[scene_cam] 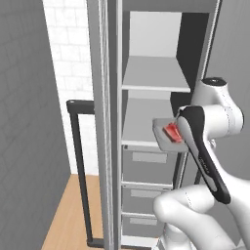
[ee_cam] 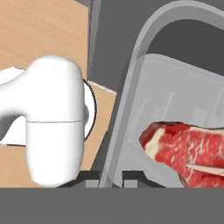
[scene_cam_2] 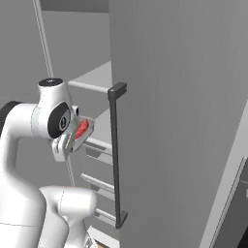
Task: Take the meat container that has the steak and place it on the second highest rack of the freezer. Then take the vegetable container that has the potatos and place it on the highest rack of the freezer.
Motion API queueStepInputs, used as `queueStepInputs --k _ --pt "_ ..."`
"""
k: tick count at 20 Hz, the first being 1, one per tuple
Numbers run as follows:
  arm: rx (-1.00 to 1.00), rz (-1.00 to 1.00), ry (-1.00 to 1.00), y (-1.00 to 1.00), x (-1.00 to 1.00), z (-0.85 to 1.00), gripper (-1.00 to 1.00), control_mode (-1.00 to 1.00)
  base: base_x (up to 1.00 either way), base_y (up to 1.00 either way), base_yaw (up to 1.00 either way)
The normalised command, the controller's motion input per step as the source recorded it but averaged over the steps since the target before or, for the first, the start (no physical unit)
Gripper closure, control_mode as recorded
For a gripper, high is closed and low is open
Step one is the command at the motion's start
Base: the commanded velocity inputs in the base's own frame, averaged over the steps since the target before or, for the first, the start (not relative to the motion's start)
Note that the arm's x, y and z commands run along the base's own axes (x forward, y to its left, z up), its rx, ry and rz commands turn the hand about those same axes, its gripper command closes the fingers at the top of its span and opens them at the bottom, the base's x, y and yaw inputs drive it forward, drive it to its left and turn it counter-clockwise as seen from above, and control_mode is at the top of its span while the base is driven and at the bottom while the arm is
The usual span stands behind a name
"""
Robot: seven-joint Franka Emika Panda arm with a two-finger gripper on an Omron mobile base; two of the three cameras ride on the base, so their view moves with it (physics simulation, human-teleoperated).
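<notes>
Meat container point(scene_cam: 166, 131), pinched by my claw point(ee_cam: 110, 178), tilts at the second highest rack point(scene_cam: 144, 128); steak point(ee_cam: 186, 151) could slide out.

1. No readable text, label, brand, number or sign appears on any surface in these views.

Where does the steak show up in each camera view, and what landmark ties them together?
Left base view: steak right of centre, in its tilted meat container at the freezer shelves.
Right base view: steak left of centre, beside the arm's joint.
Hand view: steak lower right, inside the container.
Shared landmark: the grey container under it.
</notes>
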Motion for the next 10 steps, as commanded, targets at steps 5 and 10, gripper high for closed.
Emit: queueStepInputs --k 5,10 --pt "0.0 -0.11 -0.01 0.0 0.57 -0.13 1.0 -1.0 0.0 0.0 0.0" --pt "0.0 -0.15 -0.13 0.0 0.28 -0.27 1.0 -1.0 0.0 0.0 0.0"
